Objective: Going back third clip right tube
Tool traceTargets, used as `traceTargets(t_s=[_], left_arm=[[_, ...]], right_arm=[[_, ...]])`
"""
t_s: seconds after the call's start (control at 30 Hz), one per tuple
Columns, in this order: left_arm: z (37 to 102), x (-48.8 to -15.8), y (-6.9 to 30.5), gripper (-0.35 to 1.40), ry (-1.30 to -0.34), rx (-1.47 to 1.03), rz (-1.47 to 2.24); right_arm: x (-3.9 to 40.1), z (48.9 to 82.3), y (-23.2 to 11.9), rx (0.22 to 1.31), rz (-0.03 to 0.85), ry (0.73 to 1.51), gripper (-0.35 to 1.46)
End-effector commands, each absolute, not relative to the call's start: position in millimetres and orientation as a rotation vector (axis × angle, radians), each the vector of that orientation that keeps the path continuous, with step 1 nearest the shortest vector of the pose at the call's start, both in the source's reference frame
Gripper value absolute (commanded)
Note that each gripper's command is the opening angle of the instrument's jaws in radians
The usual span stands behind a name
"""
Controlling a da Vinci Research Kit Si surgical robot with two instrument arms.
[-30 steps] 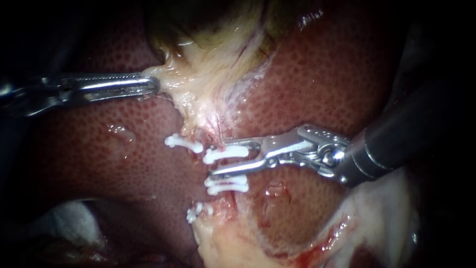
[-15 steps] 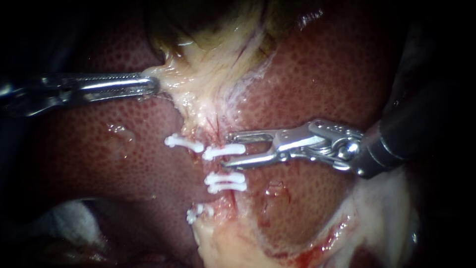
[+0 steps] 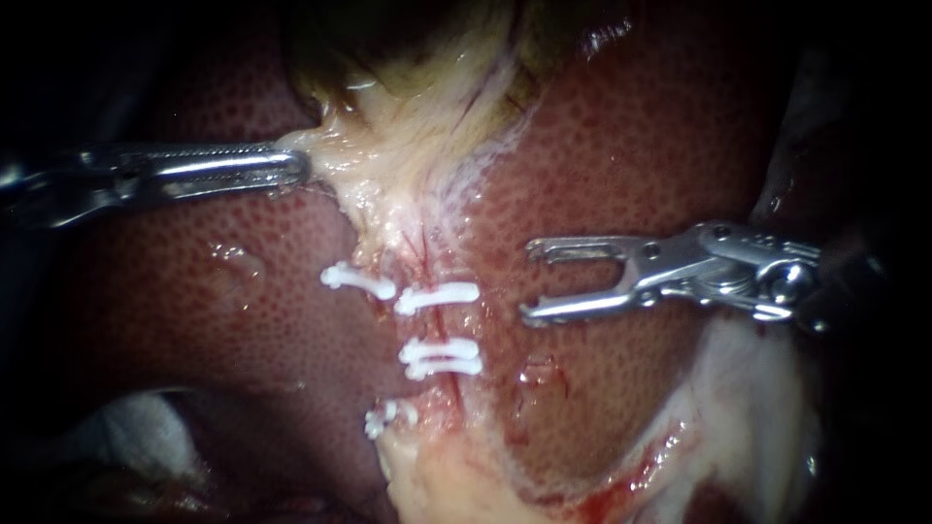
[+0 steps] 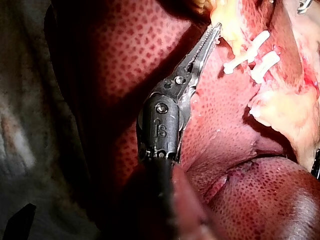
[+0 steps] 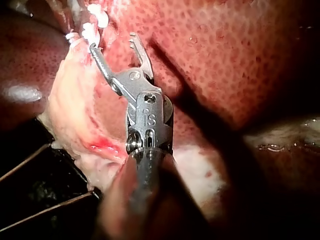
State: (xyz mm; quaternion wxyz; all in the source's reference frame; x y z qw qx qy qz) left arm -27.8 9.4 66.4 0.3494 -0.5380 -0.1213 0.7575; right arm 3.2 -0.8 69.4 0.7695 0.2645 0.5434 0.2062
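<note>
The right tube runs down the middle as a thin red strand between pale tissue. It carries white clips: one upper clip and two close together lower down. The tube to its left bears another clip. My right instrument hangs to the right of the clips, its jaws open and empty, as the right wrist view confirms. My left instrument is shut on the pale gallbladder tissue and holds it stretched leftward; the left wrist view shows the same grip.
Speckled red liver surrounds the tubes. A further white clip sits low beside pale cut tissue. White gauze lies in the dark lower left. A bloody pale edge runs along the lower right.
My right instrument has drawn back to the right, off the upper clip, which stays on the right tube. Its jaws remain open. The left instrument has not moved.
</note>
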Motion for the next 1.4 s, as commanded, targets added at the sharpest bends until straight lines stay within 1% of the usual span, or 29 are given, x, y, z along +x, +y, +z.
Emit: traceTargets(t_s=[0.03, 0.23, 0.43, 0.9, 1.03, 1.23, 1.4], left_arm=[[66.4, -27.8, 9.4, -0.35, -0.314, -1.394, 1.963], [66.6, -28.1, 9.3, -0.35, -0.311, -1.393, 1.963], [67.6, -29.6, 8.7, -0.35, -0.310, -1.402, 1.963], [71.3, -36.1, 7.6, -0.35, -0.353, -1.404, 2.002], [72.0, -37.3, 7.3, -0.35, -0.361, -1.407, 2.009], [72.5, -38.2, 6.9, -0.35, -0.370, -1.408, 2.018], [72.6, -38.2, 6.9, -0.35, -0.371, -1.409, 2.018]], right_arm=[[3.0, 69.1, -0.8, 0.570, 0.438, 1.181, 0.49], [2.7, 68.3, -1.3, 0.575, 0.403, 1.186, 0.49], [2.7, 68.2, -1.5, 0.584, 0.387, 1.191, 0.50], [2.7, 68.0, -1.7, 0.585, 0.386, 1.192, 0.50], [2.7, 68.0, -1.8, 0.588, 0.384, 1.192, 0.50], [2.7, 67.9, -1.8, 0.591, 0.382, 1.193, 0.50], [2.7, 67.9, -1.8, 0.596, 0.379, 1.195, 0.50]])
